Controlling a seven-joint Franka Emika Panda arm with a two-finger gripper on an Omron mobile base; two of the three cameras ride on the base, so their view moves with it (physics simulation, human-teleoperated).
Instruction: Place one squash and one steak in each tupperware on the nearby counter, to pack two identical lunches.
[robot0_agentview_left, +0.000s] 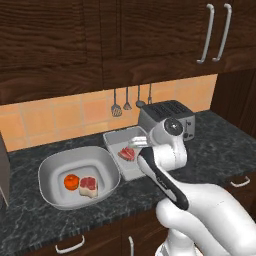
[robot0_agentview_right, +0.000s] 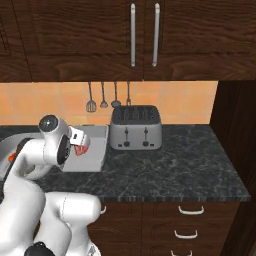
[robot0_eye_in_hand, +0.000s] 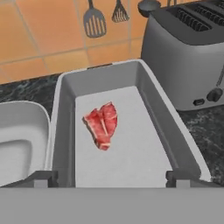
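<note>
1. Hand view: gripper (robot0_eye_in_hand: 112, 177) spread wide, holding nothing; I'm poised above the rectangular tupperware (robot0_eye_in_hand: 148, 94).
2. One steak (robot0_eye_in_hand: 102, 124) lies flat on its floor, long axis running away from the fingertips.
3. Left base view: wide tupperware (robot0_agentview_left: 50, 165) on the counter (robot0_agentview_left: 220, 145) already holds squash (robot0_agentview_left: 71, 181) and second steak (robot0_agentview_left: 89, 186).
4. I judge a squash is wanted here next; I see no spare one.

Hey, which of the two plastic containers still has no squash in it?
The smaller rectangular container beside the toaster: it holds only a steak. The wide rounded container already has a squash and a steak.
</note>
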